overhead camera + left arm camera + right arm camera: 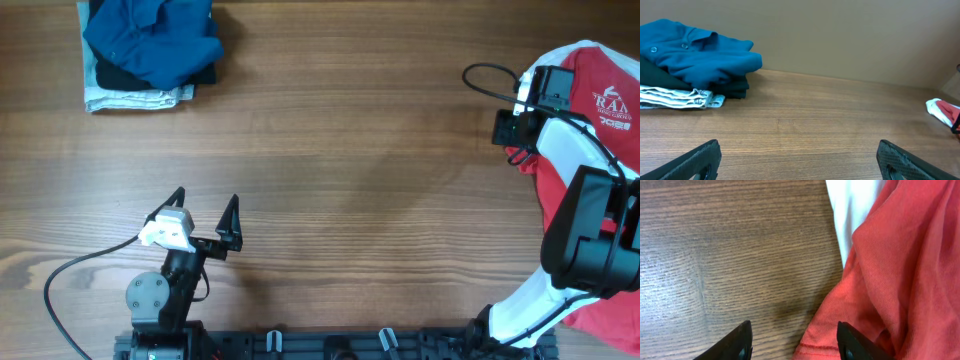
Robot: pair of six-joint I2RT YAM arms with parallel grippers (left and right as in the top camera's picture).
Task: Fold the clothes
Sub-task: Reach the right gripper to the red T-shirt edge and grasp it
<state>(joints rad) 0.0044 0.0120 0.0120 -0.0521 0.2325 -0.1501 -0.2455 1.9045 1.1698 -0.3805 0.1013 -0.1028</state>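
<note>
Right fingers (737, 345) spread over red T-shirt (900, 270) edge; left fingers (695, 160) spread, empty, above table (350, 150).

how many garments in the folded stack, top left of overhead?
3 visible: blue collared shirt on top, black garment under it, pale denim-like piece at the bottom. More could be hidden between the layers.

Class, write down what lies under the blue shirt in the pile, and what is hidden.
Under the blue shirt lies a folded dark garment, and under that a pale frayed cloth on the table. Only their edges show; the rest, and any other layers, are covered.
</note>
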